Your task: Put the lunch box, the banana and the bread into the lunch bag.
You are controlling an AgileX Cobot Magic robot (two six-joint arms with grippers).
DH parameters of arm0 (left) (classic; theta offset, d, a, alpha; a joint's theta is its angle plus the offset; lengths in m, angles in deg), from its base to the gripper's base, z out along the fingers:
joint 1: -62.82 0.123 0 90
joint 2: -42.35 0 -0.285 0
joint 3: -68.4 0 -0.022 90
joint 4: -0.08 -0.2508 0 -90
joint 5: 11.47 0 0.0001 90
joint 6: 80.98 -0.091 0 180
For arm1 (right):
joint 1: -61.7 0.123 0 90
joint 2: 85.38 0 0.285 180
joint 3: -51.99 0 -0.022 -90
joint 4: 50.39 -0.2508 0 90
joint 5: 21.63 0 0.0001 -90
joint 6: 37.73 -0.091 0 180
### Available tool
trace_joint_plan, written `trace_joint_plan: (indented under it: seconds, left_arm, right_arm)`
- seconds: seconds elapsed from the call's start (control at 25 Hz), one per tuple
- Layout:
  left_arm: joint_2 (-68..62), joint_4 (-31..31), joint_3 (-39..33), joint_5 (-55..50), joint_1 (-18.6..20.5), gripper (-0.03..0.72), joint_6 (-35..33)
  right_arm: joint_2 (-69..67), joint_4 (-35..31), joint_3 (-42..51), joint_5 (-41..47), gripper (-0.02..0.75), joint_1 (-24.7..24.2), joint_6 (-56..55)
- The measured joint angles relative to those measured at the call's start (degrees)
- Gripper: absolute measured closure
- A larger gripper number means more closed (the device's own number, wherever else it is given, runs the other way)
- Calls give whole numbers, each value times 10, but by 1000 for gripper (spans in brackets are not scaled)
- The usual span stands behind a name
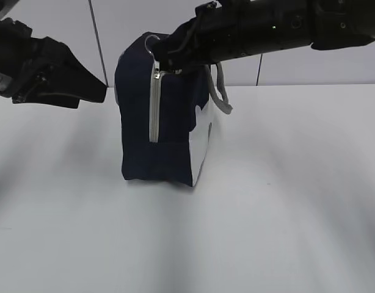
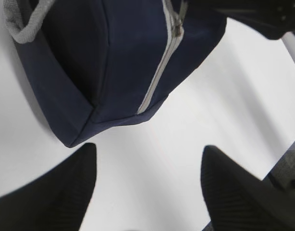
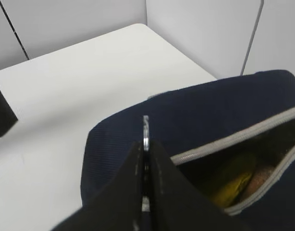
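The lunch bag [image 1: 160, 116] is shown standing upright on the white desk [image 1: 285, 201], its grey zipper [image 1: 154, 107] running down the near face. The metal ring pull [image 3: 146, 130] is pinched between the closed fingers of the right end effector [image 3: 145, 166] at the top of the bag, while the left end effector [image 2: 147, 192] is held partly open and empty, off to the bag's side and clear of it. The step in hand is judged to be the closing of the zipper: the pull is best drawn steadily along the line of the teeth, not away from the fabric, and the bag may need bracing by the free arm so that it is not tipped or dragged. Only in the right wrist view is the gap in the zipper seen, with the banana [image 3: 231, 187] and the bread [image 3: 265, 175] lying inside; the lunch box cannot be made out there. Only in the left wrist view is the spread of the left fingers shown, with the bag's lower corner before them.
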Motion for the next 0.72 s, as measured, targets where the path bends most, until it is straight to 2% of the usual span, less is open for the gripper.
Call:
trace_joint_plan:
  seconds: [0.24, 0.48, 0.72]
  left_arm:
    - [-34, 26, 0, 30, 0, 222, -57]
    - [-59, 72, 0, 70, 0, 222, -150]
    - [-73, 93, 0, 86, 0, 222, -169]
  right_arm:
    - [-1, 6, -28, -7, 754, -1, -14]
    - [-1, 11, -36, -7, 754, -2, -26]
    - [-1, 26, -36, -9, 754, -2, -43]
